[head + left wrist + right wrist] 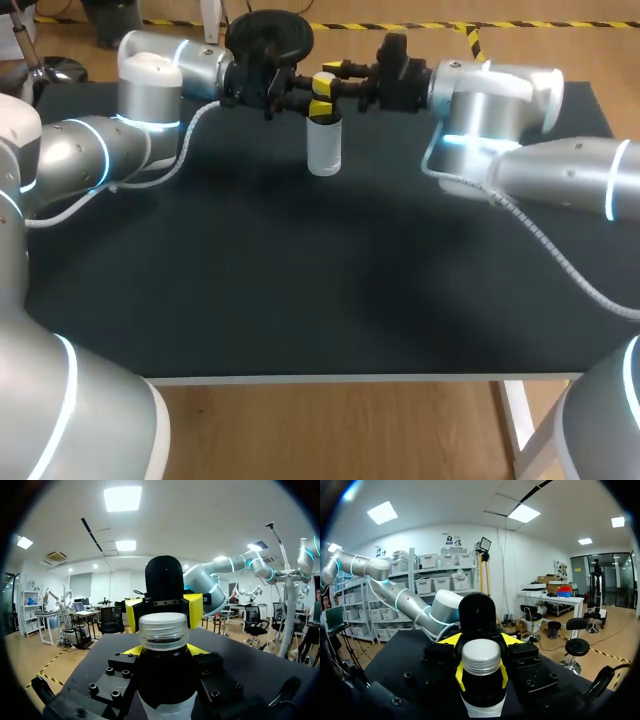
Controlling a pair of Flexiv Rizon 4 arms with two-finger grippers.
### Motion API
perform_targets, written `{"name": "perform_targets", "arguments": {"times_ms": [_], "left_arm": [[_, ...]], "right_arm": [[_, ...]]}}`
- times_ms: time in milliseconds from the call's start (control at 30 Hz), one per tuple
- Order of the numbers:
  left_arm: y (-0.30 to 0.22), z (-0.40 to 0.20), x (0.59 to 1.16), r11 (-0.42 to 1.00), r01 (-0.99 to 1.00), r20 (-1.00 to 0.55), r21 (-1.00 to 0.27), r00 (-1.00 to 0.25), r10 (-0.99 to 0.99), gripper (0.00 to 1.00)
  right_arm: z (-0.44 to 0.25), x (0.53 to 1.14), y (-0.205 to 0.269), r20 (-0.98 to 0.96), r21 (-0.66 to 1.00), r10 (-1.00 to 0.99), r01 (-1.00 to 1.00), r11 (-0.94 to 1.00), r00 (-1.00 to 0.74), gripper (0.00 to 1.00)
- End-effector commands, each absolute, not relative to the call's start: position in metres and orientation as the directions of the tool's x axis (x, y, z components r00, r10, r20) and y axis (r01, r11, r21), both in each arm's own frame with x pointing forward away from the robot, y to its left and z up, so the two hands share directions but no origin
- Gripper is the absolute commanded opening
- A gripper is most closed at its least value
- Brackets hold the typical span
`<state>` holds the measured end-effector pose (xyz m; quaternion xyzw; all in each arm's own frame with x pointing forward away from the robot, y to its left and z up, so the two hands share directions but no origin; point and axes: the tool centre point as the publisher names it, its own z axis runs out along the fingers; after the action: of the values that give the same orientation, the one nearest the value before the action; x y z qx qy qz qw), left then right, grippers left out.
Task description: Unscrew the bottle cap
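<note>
1. The right end effector (481,675) is closed at the cap's (481,655) lower edge. The left end effector (164,651) is clamped on the bottle (323,150) just beneath.
2. Were the lower grip to slip, bottle and cap would likely be turned together and nothing loosened.
3. The bottle is seen upright at the desk's (300,280) far middle: pale ribbed cap, dark neck, white label.

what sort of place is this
Most likely a robotics lab test bench: a left arm and a right arm meet over a black table, with the left claw and right claw both gripping one bottle.
</note>
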<state>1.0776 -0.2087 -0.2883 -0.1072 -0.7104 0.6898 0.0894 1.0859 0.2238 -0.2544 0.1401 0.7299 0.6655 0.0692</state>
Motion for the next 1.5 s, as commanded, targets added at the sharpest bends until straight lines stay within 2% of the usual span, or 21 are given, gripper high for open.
{"name": "perform_targets", "arguments": {"times_ms": [33, 700, 1133, 1500], "left_arm": [[-0.209, -0.29, 1.083, 0.019, 0.027, -0.018, -0.999, -0.937, 0.348, 0.0], [-0.209, -0.29, 1.083, 0.019, 0.027, -0.018, -0.999, -0.937, 0.348, 0.0], [-0.209, -0.29, 1.083, 0.019, 0.027, -0.018, -0.999, -0.937, 0.348, 0.0], [-0.209, -0.29, 1.083, 0.019, 0.027, -0.018, -0.999, -0.937, 0.348, 0.0]], "right_arm": [[-0.26, 1.098, 0.22, 0.122, 0.988, 0.077, 0.129, 0.089, -0.99, 0.0], [-0.268, 1.097, 0.229, 0.161, 0.984, -0.435, 0.109, 0.142, -0.886, 0.0], [-0.276, 1.091, 0.224, 0.177, 0.98, -0.674, 0.066, 0.187, -0.717, 0.0], [-0.273, 1.088, 0.218, 0.141, 0.989, -0.805, 0.047, 0.14, -0.576, 0.0]]}}
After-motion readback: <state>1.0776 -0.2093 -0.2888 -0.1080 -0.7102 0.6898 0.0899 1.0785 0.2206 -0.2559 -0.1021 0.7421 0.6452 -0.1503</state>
